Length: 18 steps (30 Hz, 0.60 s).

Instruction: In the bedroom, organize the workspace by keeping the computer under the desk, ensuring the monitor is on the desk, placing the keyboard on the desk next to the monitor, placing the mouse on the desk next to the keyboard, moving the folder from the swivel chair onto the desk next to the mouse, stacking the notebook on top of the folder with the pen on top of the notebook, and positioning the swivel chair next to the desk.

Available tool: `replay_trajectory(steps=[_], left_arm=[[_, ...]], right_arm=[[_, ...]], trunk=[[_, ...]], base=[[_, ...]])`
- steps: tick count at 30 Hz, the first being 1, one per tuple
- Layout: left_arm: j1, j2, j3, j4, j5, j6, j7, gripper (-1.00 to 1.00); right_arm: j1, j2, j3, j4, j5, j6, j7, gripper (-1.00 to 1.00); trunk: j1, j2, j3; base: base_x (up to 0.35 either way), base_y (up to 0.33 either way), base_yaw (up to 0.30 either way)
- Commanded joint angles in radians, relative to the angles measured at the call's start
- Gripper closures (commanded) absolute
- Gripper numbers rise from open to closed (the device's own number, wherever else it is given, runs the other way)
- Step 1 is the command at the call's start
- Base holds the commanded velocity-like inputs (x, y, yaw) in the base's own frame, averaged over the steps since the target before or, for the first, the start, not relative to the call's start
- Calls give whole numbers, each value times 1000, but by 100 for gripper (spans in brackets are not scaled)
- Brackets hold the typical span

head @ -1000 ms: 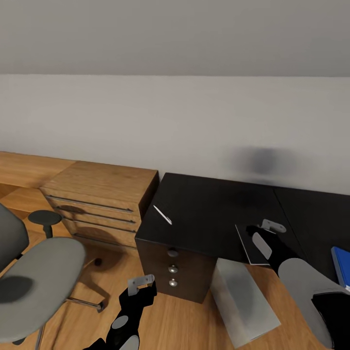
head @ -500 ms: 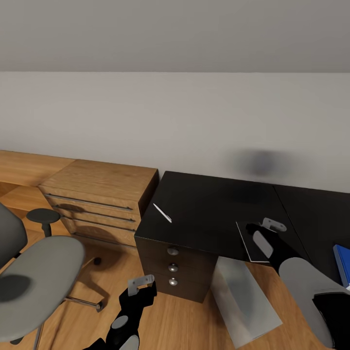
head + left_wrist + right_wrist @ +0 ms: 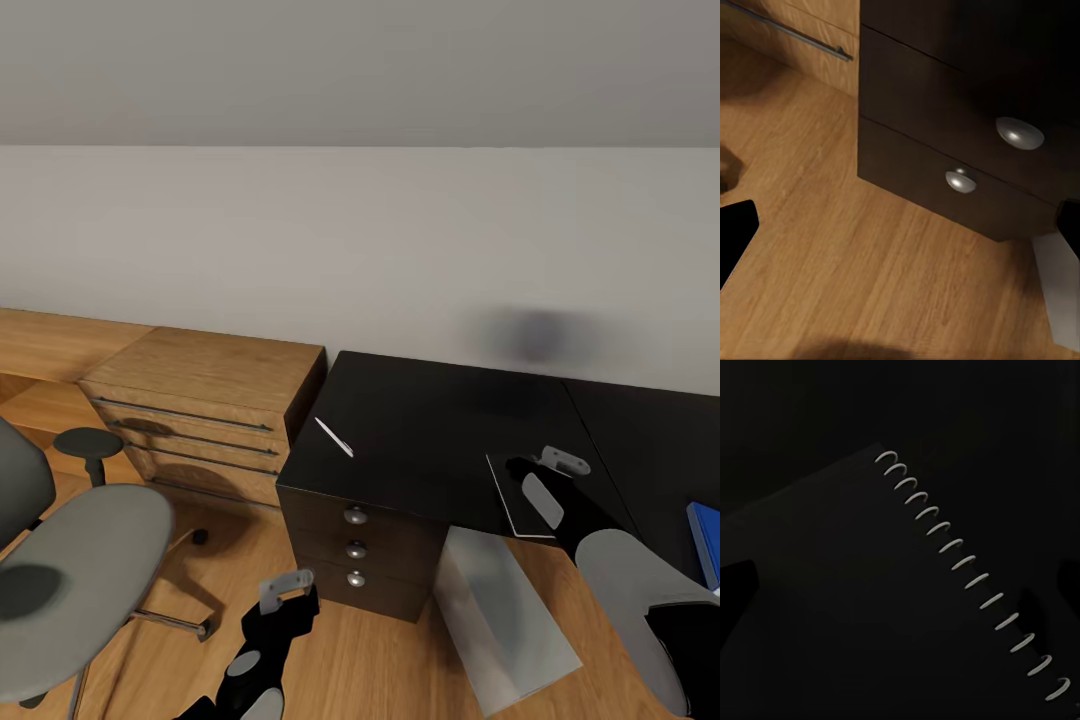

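On the black desk, a white pen lies near its left edge and the right gripper, grip unclear, hovers over a spiral notebook at the front edge.

Desk: black top, three black drawers with round silver knobs at its near left end. Pen: thin, white, laid flat at an angle near the left front edge of the desk. Notebook: black, spiral-bound, flat at the front edge; white coils seen. Folder: bright blue, flat on the desk at far right, partly cut off. Computer: light-grey tower, seen on the floor against the desk front, right of the drawers. Chair: grey seat, on the floor well left of the desk.
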Motion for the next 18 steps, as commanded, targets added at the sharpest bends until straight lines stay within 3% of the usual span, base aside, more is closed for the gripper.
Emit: replay_trajectory(steps=[1, 7, 18], left_arm=[[-1, 1, -2, 1, 2, 5, 7, -100], [-2, 2, -2, 15, 2, 4, 6, -100], [-1, 2, -1, 20, 2, 4, 5, -100]], right_arm=[[0, -1, 9, 28, -18, 6, -6, -100], [1, -1, 9, 27, -18, 6, -6, -100], [0, -1, 10, 27, -18, 5, -6, -100]], trunk=[[0, 0, -1], [0, 0, -1], [0, 0, -1]], base=[[0, 0, 0], [-13, 0, 0], [-151, 0, 0]])
